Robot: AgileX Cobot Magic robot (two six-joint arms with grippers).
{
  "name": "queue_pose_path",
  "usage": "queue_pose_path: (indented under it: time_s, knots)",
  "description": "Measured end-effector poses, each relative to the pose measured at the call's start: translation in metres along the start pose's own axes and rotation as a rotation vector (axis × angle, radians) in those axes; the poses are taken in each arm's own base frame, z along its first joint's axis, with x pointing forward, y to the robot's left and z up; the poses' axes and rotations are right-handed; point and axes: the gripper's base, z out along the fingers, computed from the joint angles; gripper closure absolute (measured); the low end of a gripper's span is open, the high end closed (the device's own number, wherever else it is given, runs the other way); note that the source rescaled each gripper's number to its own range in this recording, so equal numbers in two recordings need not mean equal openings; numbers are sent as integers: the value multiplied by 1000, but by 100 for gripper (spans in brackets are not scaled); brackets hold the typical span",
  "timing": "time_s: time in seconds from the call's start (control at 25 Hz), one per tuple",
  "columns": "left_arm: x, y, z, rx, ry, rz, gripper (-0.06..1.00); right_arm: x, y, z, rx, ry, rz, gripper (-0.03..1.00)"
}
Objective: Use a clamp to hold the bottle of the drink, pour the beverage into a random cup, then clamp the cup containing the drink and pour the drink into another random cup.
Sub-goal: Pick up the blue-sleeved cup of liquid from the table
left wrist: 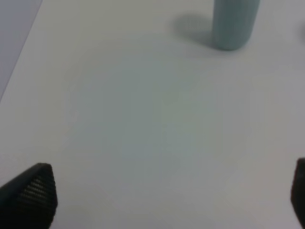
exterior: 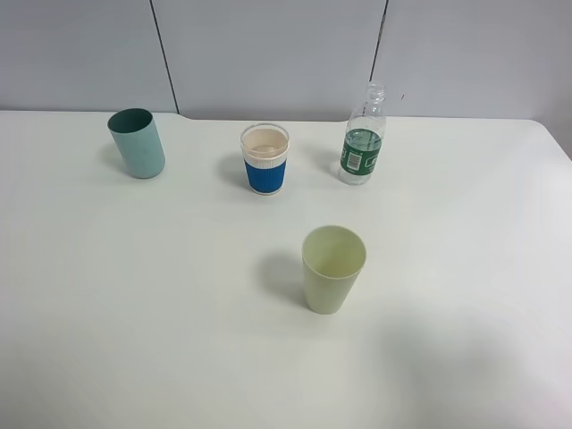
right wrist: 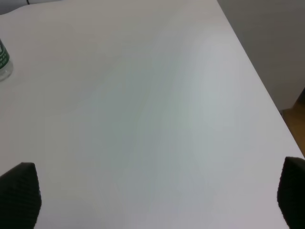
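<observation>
Pale cup (exterior: pixel 332 268) stands upright nearest the high camera, alone near the middle of the bench (exterior: pixel 116 322). Seen from it, three things line the far side. At ten o'clock is the teal cup (exterior: pixel 138 143), upright and well apart. At eleven o'clock is the sleeved cup (exterior: pixel 265 161), upright, with its cream inside showing. At one o'clock is the bottle (exterior: pixel 362 143), upright, near the sleeved cup but not touching it. I cannot tell whether any cup holds liquid. The left end effector (left wrist: pixel 162 195) hangs over bare bench, its fingers spread wide and holding nothing, with the teal cup ahead of it. The right end effector (right wrist: pixel 152 195) is likewise spread wide and empty over bare bench, with only the edge of the bottle in its view.
</observation>
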Motion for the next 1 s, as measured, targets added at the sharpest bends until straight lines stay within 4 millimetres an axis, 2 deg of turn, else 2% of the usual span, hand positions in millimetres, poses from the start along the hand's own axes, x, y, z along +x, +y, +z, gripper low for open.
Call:
queue_pose_path:
  time_s: [1.0]
  knots:
    - [0,1,0,-8,-1,-22,-6,0,0,0,0,0,0,-3]
